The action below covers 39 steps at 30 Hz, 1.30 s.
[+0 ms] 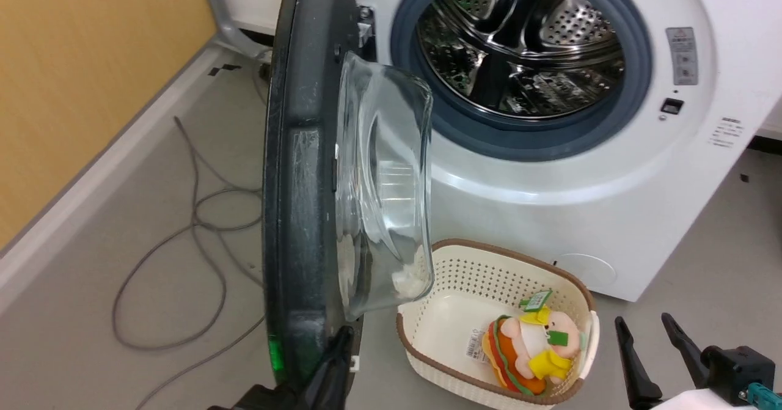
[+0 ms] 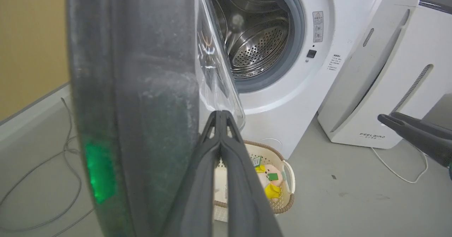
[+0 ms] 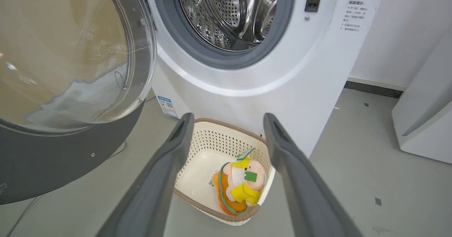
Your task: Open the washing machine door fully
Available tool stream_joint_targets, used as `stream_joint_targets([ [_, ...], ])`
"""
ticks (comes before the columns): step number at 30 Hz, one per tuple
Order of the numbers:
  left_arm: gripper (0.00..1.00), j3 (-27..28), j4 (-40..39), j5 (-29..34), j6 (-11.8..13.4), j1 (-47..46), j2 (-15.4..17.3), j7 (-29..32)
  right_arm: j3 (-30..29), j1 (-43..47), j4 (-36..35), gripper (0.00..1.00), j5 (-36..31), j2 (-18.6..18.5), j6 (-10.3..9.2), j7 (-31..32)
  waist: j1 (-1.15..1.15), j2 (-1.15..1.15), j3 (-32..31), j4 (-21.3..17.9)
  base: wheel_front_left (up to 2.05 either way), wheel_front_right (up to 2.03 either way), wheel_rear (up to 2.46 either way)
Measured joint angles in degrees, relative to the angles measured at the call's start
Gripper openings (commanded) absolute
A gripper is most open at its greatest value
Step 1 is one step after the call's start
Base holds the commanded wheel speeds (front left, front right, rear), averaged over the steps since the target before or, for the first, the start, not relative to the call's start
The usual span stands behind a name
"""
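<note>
Fingers of the left gripper [image 2: 220,116] are pressing flat against each other with nothing between them, tips lying just beside the inner rim of the washing machine door [image 1: 293,184], low on its free edge; whether they are actually touching it I cannot tell; the right gripper [image 3: 229,116] is hanging with its fingers spread wide, gripping nothing, pointing over the basket [image 3: 219,138] and plush toy [image 3: 240,184] on the floor [image 3: 353,177]. I am seeing the door standing out from the white machine [image 1: 550,214], roughly edge-on to the head camera, hinged left of the drum opening, its glass bowl [image 1: 382,190] bulging rightward; I am judging it about half swung. I am expecting it to be heavy and stiff, turning only about its hinge, glossy and slippery at the rim; the glass is no place to press; I am favouring a push with the closed fingers on the black inner rim, far from the hinge.
</note>
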Motion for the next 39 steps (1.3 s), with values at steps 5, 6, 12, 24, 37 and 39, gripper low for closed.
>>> stream_joint_targets([
  [5, 0.0, 3.0, 0.0, -0.6, 1.7, 0.1, 0.2, -0.9, 0.1, 0.0, 0.0, 1.0, 0.0, 0.0, 0.0, 0.1, 0.0, 0.0, 0.4, 1.2, 0.0, 0.0, 0.0],
  [6, 0.0, 3.7, 0.1, -0.8, 1.9, 0.1, 0.3, -1.3, 0.1, 0.0, 0.0, 1.0, 0.1, 0.0, 0.0, 0.1, 0.0, 0.0, 0.4, 1.3, 0.0, 0.0, 0.0],
  [12, 0.0, 9.2, 1.3, -2.2, 3.4, 0.1, 2.3, -2.8, 0.3, -0.1, -0.1, 1.0, 0.4, 0.0, 0.0, 0.4, 0.0, 0.0, 1.0, 1.3, 0.0, 0.0, 0.0],
  [24, 0.0, 19.5, 9.4, -9.4, -0.3, -4.8, 7.8, -6.4, -0.1, -0.4, -0.3, 1.0, 0.4, 0.0, 0.0, 0.5, 0.0, 0.0, 2.9, 0.7, 0.0, 0.0, 0.0],
  [37, 0.0, 29.7, 32.0, -13.5, -9.5, -18.8, 11.8, -10.2, -0.2, -2.3, -1.0, 1.0, 0.2, 0.0, 0.0, 0.9, 0.0, 0.0, 6.0, -1.0, 0.0, 0.0, 0.0],
  [39, 0.0, 31.1, 34.2, -13.1, -10.4, -20.3, 11.9, -10.2, -0.2, -2.6, -1.1, 1.0, 0.1, 0.0, 0.0, 1.0, 0.0, 0.0, 6.3, -1.1, 0.0, 0.0, 0.0],
])
